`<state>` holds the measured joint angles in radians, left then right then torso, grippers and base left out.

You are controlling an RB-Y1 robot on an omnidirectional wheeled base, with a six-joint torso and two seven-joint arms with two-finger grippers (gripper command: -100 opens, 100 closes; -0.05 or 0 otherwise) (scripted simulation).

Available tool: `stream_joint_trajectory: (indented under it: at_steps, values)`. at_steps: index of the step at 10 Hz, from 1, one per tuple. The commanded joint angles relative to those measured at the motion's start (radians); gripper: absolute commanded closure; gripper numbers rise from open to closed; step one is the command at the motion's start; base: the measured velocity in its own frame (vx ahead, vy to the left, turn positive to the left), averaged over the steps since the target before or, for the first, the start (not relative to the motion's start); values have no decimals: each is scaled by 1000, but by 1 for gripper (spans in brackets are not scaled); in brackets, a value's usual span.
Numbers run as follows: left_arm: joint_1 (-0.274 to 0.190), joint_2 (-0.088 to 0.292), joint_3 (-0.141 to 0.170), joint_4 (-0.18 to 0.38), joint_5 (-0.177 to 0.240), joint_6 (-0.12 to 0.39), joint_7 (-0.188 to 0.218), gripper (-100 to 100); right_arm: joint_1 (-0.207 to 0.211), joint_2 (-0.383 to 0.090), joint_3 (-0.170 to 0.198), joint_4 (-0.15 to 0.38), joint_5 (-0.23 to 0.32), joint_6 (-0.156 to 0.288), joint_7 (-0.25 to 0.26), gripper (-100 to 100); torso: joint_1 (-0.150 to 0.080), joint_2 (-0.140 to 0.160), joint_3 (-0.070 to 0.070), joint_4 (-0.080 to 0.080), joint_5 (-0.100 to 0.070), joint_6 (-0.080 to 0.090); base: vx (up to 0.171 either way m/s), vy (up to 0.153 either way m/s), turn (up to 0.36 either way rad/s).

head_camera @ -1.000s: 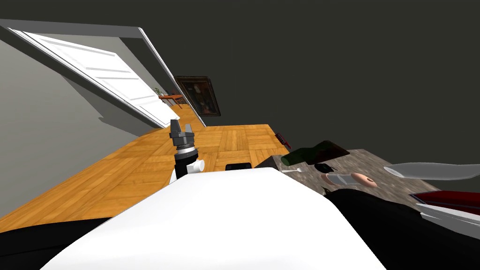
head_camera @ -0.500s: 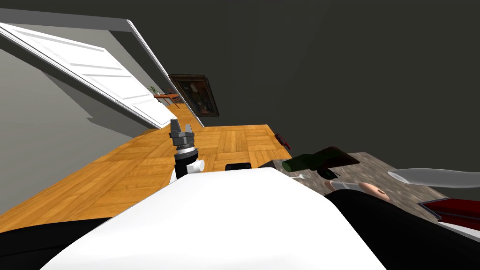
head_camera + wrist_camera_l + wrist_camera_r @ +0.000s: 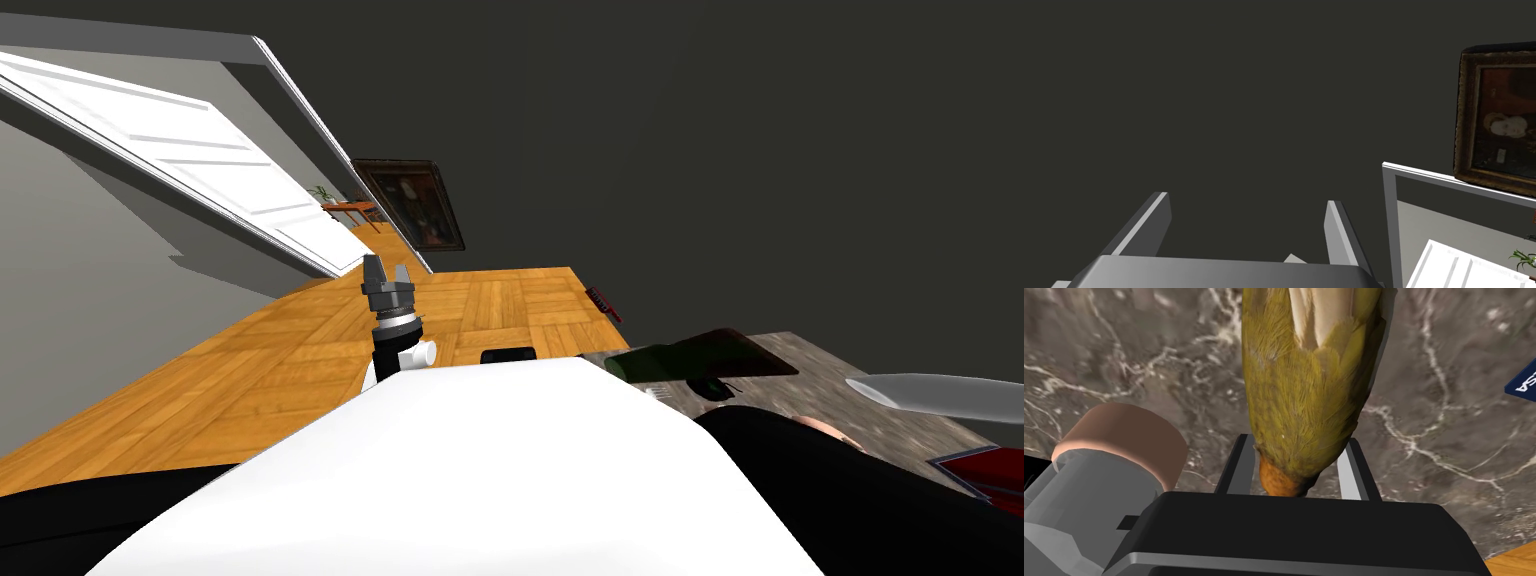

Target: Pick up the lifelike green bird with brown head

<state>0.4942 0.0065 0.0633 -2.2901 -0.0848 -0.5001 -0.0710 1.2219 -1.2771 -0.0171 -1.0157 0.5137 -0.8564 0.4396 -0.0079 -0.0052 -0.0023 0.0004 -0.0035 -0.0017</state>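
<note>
The bird has olive-green feathers, pale wing tips and an orange-brown head. In the right wrist view my right gripper is shut on it, with both fingers pressing the sides of its shoulders. Its head sits down between them, against the dark gripper body. Behind the bird is the grey-brown marbled table top. My left gripper is raised over the wooden floor in the head view, away from the table. In its own wrist view the left gripper stands open and holds nothing.
A clear jar with a pinkish-brown lid lies right beside the right gripper. A blue card's corner lies further off. On the table rest a dark green and brown shape, a long grey blade-like object and something red. A white door stands at the left.
The whole head view has shifted: the door slid left and the table's things slid right and down, so I have turned. The left arm holds its pose.
</note>
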Motion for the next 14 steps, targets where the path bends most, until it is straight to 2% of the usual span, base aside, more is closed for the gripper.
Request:
stream_joint_trajectory:
  at_steps: [1,2,3,4,5,6,7,8,9,10,11,12,13,14]
  values:
    - [0,0,0,0,0,0,0,0,5,32,-24,0,21,-3,4,100,0,0,0,0,0,0,45,-13,-1]
    - [0,0,0,0,0,0,0,0,32,69,-68,37,64,-50,45,100,1,3,1,1,0,0,104,-30,-25]
    - [0,0,0,0,0,0,0,0,32,96,-95,37,93,-50,45,100,1,1,1,0,1,1,122,-41,-32]
    - [0,0,0,0,0,0,0,0,32,113,-99,37,94,-50,45,100,0,0,0,0,1,1,67,-22,4]
    - [0,0,0,0,0,0,0,0,59,149,-144,73,137,-90,86,100,1,2,1,0,1,0,139,-35,-18]
    - [0,0,0,0,0,0,0,0,59,182,-172,74,165,-97,86,100,1,-1,0,0,1,2,127,-34,-35]
    - [0,0,0,0,0,0,0,0,59,194,-175,74,166,-97,86,100,1,-1,-1,0,1,1,48,-13,2]
    - [0,0,0,0,0,0,0,0,85,230,-218,112,210,-144,128,100,3,2,1,0,1,0,136,-35,-19]
    - [0,0,0,0,0,0,0,0,85,256,-250,111,235,-144,128,100,2,-1,0,-1,2,2,129,-51,-33]
    - [0,0,0,0,0,0,0,0,85,275,-250,112,239,-144,128,100,1,-1,-1,-1,1,1,43,-19,1]
    - [0,0,0,0,0,0,0,0,112,309,-297,149,281,-189,169,100,2,2,1,0,1,1,106,-34,-22]
    - [0,0,0,0,0,0,0,0,112,337,-325,149,309,-192,169,100,2,1,0,0,2,3,119,-36,-36]
    - [0,0,0,0,0,0,0,0,112,356,-325,149,312,-192,169,100,3,0,0,0,2,2,58,-14,4]
    - [0,0,0,0,0,0,0,0,112,356,-325,149,312,-192,169,100,4,2,1,0,2,2,12,8,4]
